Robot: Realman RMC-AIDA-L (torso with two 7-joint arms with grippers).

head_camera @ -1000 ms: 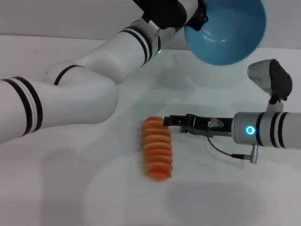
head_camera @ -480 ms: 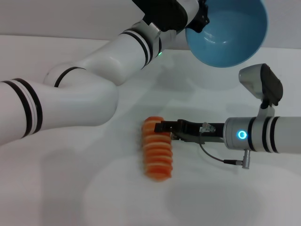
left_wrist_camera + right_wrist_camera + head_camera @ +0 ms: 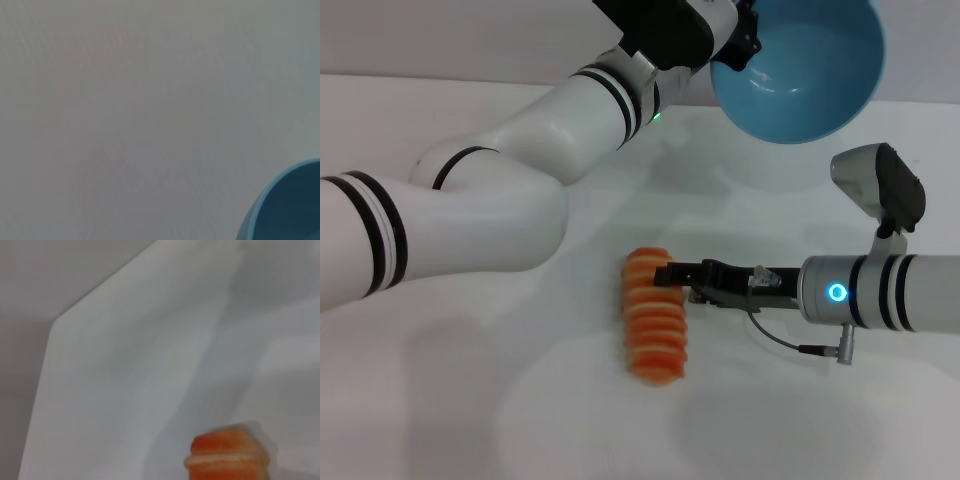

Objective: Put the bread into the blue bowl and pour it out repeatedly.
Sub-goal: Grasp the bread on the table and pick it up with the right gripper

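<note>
Two arms share one white table (image 3: 470, 420), bare at 6 o'clock; no writing reads on anything. At 1 o'clock the blue bowl (image 3: 800, 75) hangs raised and tipped, its mouth facing the camera, held at its rim by the left gripper (image 3: 735, 35), whose fingers I cannot tell. Centre, the bread (image 3: 655, 325) lies flat on the table. From 3 o'clock the right gripper (image 3: 670, 273) reaches it, fingertips at the loaf's far end; apart, not clamped.
</note>
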